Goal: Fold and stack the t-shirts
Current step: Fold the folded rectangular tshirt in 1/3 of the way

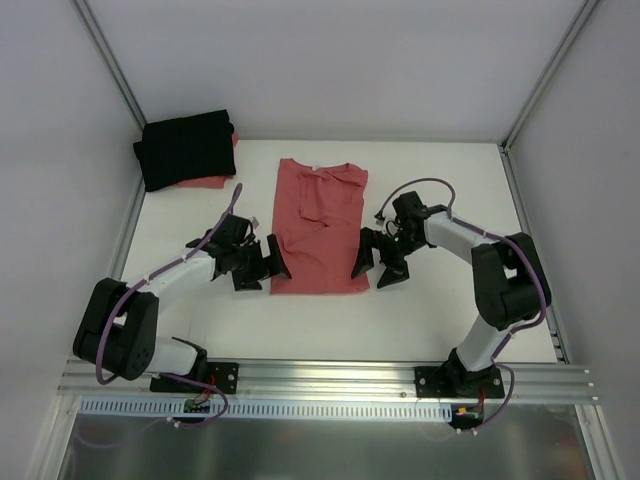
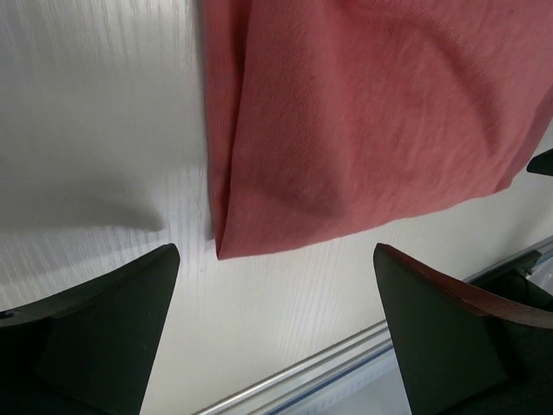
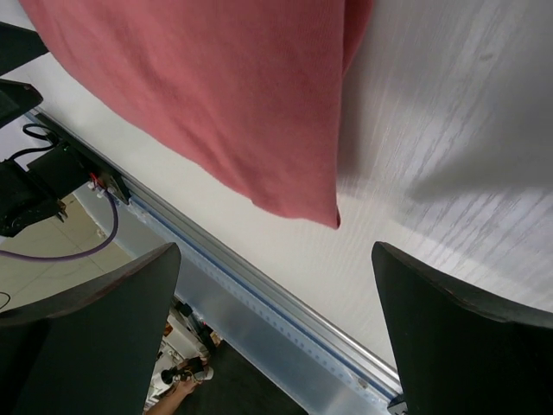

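- Top external view: the coral-red t-shirt point(image 1: 318, 225) lies flat at the middle of the desk point(image 1: 450, 310). It is narrowed to a long panel, with the collar far and the hem near.
- The left gripper point(image 1: 262, 262) sits just beside the hem's near-left corner and the right gripper point(image 1: 377, 262) just beside the near-right corner. Both have their jaws spread wide and hold nothing.
- The left wrist view shows the doubled left edge ending in a corner point(image 2: 220, 251) between the spread fingers, with the cloth not yet touched. The right wrist view shows the matching corner point(image 3: 333, 216) in the same way.
- Judgement: this mirrored placement suits pinching both hem corners together, so the hem could be carried toward the collar without skewing.
- The black t-shirt point(image 1: 188, 148) rests folded at the far left, well apart from the arms. A strip of coral-red cloth point(image 1: 205, 182) shows beneath it, so this is probably the stack site.
- The desk surface is matte white with a fine grain and appears smooth.
- The enclosure has pale wall panels, aluminium corner posts and a metal rail point(image 1: 330, 378) along the near edge that carries the arm bases.
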You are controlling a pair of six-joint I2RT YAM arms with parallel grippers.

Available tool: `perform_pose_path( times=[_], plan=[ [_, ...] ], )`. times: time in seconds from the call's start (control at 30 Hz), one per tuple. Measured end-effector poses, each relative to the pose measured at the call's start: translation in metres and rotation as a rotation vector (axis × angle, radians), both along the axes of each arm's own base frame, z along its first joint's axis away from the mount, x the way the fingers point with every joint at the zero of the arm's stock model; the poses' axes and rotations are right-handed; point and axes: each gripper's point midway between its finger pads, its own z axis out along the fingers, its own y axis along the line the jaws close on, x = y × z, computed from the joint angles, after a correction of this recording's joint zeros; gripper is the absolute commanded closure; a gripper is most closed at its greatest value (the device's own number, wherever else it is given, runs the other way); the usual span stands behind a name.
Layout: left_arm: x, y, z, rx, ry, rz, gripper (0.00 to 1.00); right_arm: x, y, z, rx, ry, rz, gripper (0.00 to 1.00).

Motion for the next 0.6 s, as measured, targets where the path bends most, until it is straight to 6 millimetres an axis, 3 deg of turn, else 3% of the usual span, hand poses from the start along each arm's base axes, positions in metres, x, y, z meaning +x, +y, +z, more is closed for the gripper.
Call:
perform_pose_path(
  times=[0.3,0.6],
  plan=[
    [0.028,-0.003,-0.011,0.046,-0.044,-0.05,0.04,0.005,0.002,-0.023,0.007,-0.003,-0.005,0.04],
    [0.041,-0.01,-0.012,0.031,-0.067,-0.076,0.07,0.013,0.016,-0.023,0.087,0.022,-0.035,0.08]
  ],
)
